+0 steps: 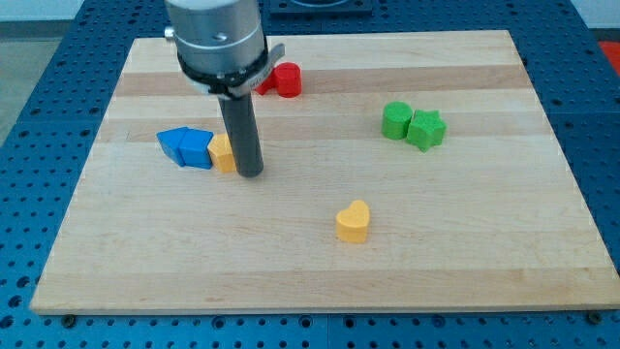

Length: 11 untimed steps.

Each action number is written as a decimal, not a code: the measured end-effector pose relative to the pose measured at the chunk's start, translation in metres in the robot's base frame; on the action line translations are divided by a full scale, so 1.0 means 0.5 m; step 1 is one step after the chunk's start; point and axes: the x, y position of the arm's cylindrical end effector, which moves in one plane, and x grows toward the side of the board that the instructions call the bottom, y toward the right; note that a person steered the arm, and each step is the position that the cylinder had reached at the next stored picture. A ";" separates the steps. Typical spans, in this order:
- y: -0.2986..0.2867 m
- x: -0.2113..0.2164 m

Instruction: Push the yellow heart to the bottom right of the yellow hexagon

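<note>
My tip (pixel 250 174) touches the yellow hexagon (pixel 223 153) (half hidden); the yellow heart (pixel 354 221) sits well apart.

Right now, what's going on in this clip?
My tip rests on the wooden board, right beside the yellow hexagon, which sits against two blue blocks at the view's left. The yellow heart lies apart, lower and toward the view's right of the hexagon; I am not touching it. A red block sits near the view's top, partly behind the arm, and two green blocks sit together at the right.

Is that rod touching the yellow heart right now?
No, my tip stands beside the yellow hexagon at the view's left, while the yellow heart lies apart, toward the view's bottom right.
</note>
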 end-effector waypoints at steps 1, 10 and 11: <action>0.036 0.096; 0.220 0.068; 0.167 0.063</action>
